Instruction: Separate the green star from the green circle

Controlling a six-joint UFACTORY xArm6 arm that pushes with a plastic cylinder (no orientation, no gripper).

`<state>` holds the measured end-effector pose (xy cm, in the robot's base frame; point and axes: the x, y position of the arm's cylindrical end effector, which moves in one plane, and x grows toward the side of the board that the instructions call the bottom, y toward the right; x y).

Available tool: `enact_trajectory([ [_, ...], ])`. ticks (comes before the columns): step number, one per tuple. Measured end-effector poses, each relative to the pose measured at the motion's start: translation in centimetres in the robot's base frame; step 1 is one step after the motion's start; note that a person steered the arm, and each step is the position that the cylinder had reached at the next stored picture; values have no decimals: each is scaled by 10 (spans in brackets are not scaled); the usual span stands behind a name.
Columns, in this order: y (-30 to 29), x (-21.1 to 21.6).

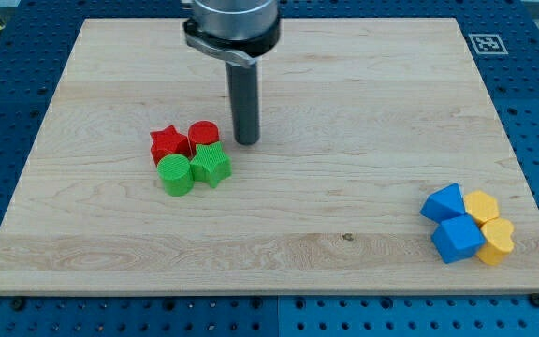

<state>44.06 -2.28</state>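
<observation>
The green star (pixel 211 165) and the green circle (pixel 175 174) lie side by side and touching, left of the board's middle. The star is on the right, the circle on the left. A red star (pixel 167 143) and a red circle (pixel 203 134) sit directly above them, touching them in one tight cluster. My tip (pixel 246 140) rests on the board just to the upper right of the green star and right of the red circle, a small gap away from both.
The wooden board (pixel 344 112) lies on a blue pegboard table. At the lower right, two blue blocks (pixel 444 203) (pixel 457 239) and two yellow blocks (pixel 482 206) (pixel 497 239) form a second cluster. A marker tag (pixel 486 43) sits at the upper right corner.
</observation>
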Motion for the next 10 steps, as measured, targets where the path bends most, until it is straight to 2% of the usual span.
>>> enact_trajectory([
  [2, 21, 71],
  [5, 21, 120],
  [8, 10, 129],
  [9, -10, 129],
  [10, -57, 111],
])
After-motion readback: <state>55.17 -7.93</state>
